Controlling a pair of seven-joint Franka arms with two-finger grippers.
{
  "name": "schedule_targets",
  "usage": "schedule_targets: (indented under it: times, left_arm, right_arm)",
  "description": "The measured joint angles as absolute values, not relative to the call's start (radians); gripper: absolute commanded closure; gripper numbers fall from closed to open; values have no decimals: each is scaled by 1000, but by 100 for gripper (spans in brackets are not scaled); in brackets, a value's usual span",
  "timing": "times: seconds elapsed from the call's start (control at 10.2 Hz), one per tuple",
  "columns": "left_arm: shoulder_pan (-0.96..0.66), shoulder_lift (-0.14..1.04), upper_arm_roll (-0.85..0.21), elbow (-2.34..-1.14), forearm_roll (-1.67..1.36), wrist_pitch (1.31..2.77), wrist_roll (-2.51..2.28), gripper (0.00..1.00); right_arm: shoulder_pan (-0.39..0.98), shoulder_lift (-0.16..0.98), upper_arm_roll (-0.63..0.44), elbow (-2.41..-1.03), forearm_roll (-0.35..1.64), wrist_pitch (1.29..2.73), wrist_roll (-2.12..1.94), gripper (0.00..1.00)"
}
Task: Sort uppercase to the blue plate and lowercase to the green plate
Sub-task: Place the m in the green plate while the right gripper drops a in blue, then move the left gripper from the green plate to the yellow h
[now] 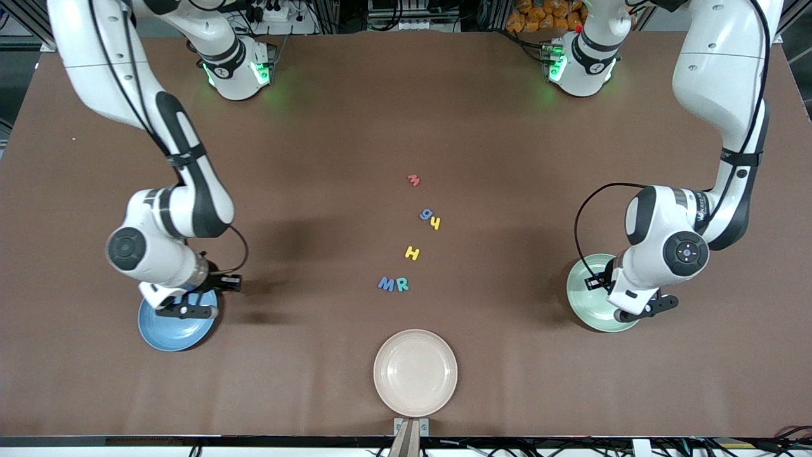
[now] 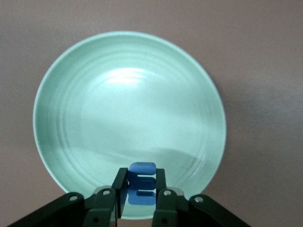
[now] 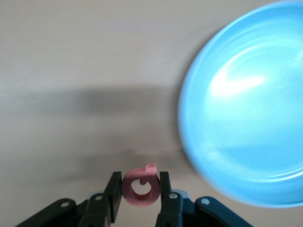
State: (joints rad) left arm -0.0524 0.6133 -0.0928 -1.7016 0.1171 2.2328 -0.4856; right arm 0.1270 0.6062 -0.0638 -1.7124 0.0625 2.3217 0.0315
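Note:
My right gripper [image 1: 189, 309] is shut on the red Q [image 3: 140, 186] and holds it above the table at the rim of the blue plate [image 1: 174, 331], which fills one side of the right wrist view [image 3: 246, 109]. My left gripper [image 1: 642, 310] is shut on the small blue m [image 2: 142, 185] over the edge of the green plate [image 1: 587, 298], also seen in the left wrist view [image 2: 128, 118]. On the table's middle lie the red m [image 1: 413, 180], blue g [image 1: 426, 214], yellow y [image 1: 435, 223], yellow H [image 1: 412, 253], blue M [image 1: 386, 283] and teal R [image 1: 402, 285].
A cream plate [image 1: 415, 372] sits at the table's edge nearest the front camera, nearer than the letters. Both plates hold nothing that I can see.

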Motion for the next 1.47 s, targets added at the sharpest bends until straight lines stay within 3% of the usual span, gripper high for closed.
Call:
schedule_targets:
  times: [0.1,0.2,0.29,0.39,0.88,1.17,1.47]
  left_arm:
    - [-52,613,-93,-1720,117,2255,-485,100]
    - [-53,613,-93,-1731,117,2270,-485,99]
    - [-53,614,-91,-1735,117,2275,-485,33]
    - [-52,614,-81,-1736,117,2278,-485,0]
    - [-64,589,-73,-1728,117,2308,-475,0]
    - [-143,546,-112,-1728,115,2306,-528,0]
    - [-241,544,-190,-1728,114,2306,-948,0]
  right_arm:
    - [92,606,-63,-1701,5,2321,-15,100]
    - [59,606,-63,-1693,-31,2320,-70,93]
    - [31,607,-63,-1687,-43,2320,-134,27]
    - [8,607,-64,-1680,-44,2320,-184,0]
    - [24,609,-43,-1671,-43,2318,-123,0]
    - [154,613,-35,-1666,-39,2318,171,0]
    - [287,644,-33,-1631,15,2318,421,0]
